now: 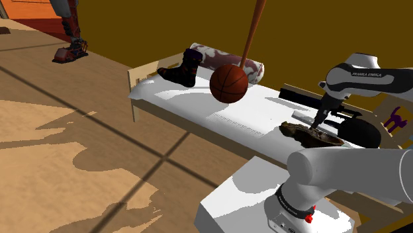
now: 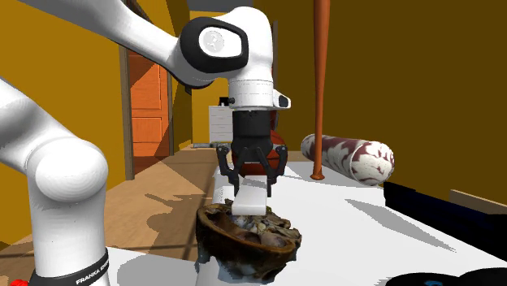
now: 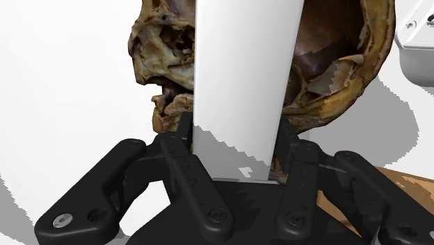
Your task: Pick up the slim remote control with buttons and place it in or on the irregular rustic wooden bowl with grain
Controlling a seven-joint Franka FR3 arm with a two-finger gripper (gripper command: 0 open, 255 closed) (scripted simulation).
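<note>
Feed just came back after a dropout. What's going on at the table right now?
The arm's tool is shut on the slim white remote, holding it roughly level right over the rough brown bowl on the white table. The remote's underside reaches about to the bowl's rim. Whether it touches is unclear, and it is not yet released.

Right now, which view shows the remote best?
The wrist view: the white remote shows large, clasped in the pincer over the brown bowl. The second exterior view shows the remote smaller; in the shoulder view it is too small to tell.
</note>
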